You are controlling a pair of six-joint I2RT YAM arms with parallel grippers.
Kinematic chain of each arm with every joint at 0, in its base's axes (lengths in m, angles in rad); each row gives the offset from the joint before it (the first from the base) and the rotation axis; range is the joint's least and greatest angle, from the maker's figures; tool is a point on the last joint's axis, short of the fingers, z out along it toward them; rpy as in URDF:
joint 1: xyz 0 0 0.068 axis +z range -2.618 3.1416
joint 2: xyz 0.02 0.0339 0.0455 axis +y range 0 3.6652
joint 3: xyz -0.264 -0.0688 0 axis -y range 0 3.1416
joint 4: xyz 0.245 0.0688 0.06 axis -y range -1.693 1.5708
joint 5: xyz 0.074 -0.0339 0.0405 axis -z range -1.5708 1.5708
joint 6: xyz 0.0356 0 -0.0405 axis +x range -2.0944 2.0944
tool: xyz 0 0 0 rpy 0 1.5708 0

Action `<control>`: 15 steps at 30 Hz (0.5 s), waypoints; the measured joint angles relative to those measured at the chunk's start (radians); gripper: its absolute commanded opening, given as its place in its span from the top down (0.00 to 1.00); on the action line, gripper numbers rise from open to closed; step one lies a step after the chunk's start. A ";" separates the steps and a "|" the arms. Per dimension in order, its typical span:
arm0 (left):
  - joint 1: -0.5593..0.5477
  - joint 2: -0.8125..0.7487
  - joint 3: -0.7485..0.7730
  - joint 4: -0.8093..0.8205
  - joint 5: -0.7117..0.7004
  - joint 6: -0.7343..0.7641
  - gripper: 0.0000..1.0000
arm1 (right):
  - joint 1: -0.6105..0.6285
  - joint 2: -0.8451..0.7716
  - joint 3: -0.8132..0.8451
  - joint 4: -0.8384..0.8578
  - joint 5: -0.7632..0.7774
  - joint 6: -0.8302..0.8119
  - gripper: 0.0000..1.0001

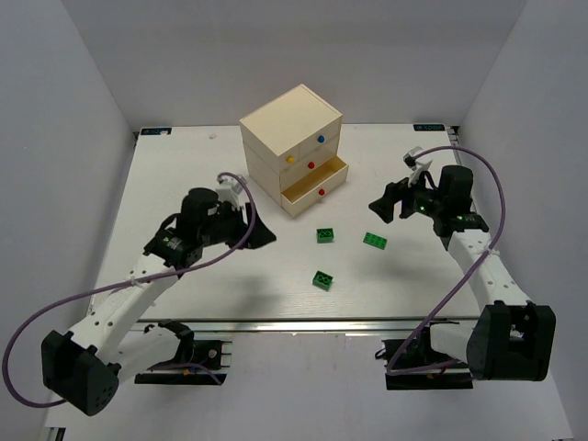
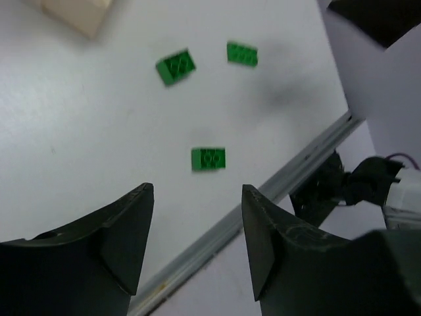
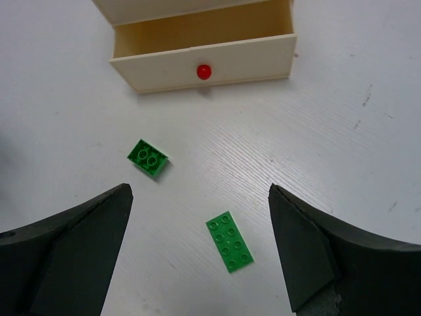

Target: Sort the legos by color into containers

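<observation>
- Green legos (image 1: pixel 324 236) are scattered before the open drawer (image 3: pixel 158 71).
- Left gripper (image 2: pixel 197 197) and right gripper (image 3: pixel 198 192) are held apart, empty.
- Flat brick (image 3: pixel 229 241) may be nudged away by off-centre pinching.

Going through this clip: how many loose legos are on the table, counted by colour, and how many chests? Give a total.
Green legos: 3
Legos of any other colour in view: 0
Drawer chest: 1
Total: 4 things
</observation>
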 measured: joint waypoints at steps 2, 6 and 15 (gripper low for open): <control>-0.048 0.008 -0.063 -0.018 -0.010 -0.027 0.31 | -0.023 0.000 0.000 0.001 -0.001 0.011 0.11; -0.200 0.058 -0.164 -0.007 -0.063 -0.084 0.29 | -0.075 0.000 0.000 0.005 -0.009 0.027 0.11; -0.604 0.463 -0.050 0.060 -0.423 -0.172 0.25 | -0.132 0.000 -0.016 0.016 -0.047 0.039 0.11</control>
